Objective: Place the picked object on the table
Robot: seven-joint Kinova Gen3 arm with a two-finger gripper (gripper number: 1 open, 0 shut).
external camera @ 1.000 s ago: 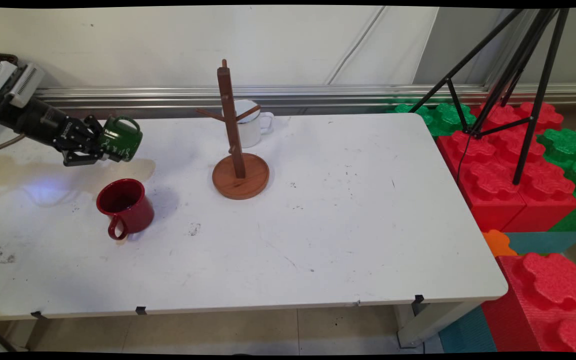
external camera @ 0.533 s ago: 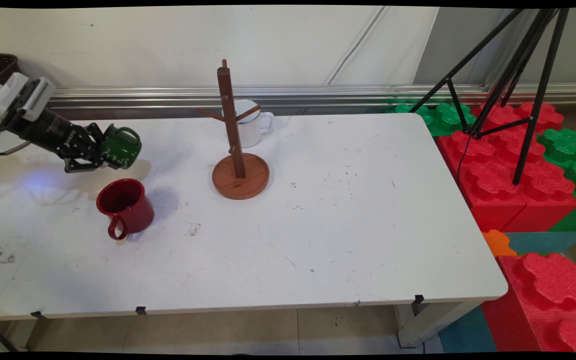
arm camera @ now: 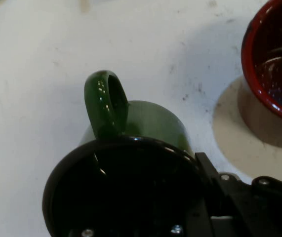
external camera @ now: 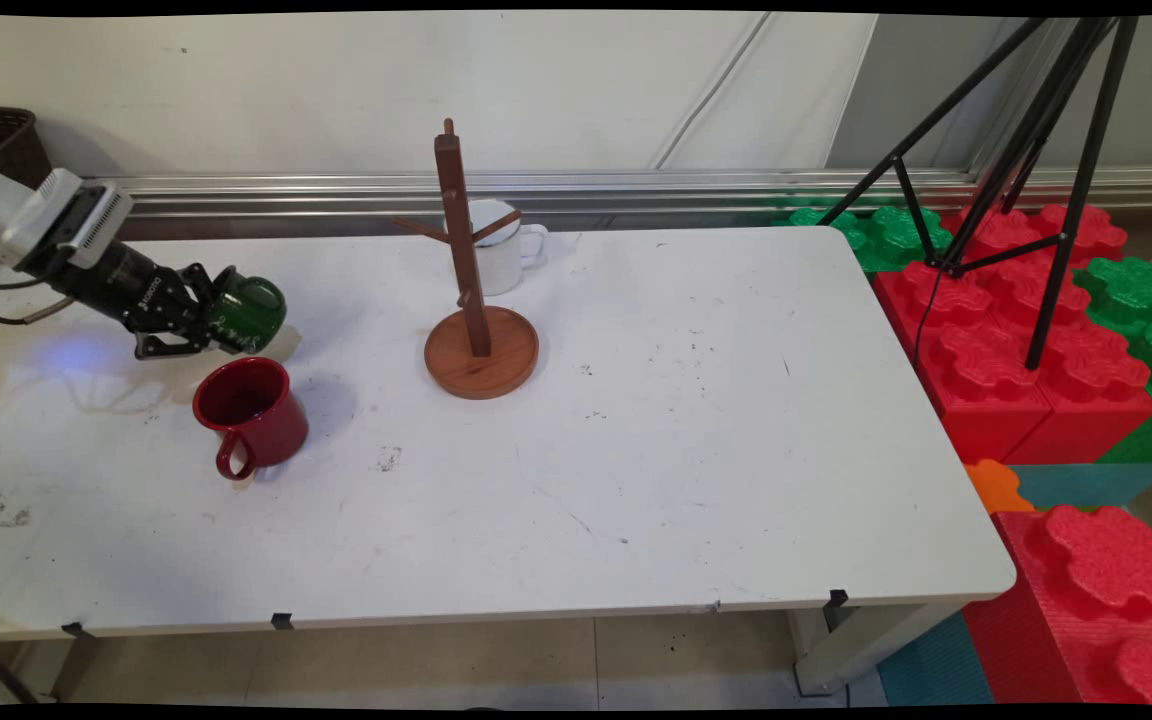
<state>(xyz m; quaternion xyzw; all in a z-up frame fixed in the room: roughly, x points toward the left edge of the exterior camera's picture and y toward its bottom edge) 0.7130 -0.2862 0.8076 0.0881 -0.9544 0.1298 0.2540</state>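
End effector grips green mug (tilted) beside red mug.

A robotics lab is showing itself here: a scuffed white surface is standing by a black camera tripod, with oversized red and green foam blocks stacking up alongside.
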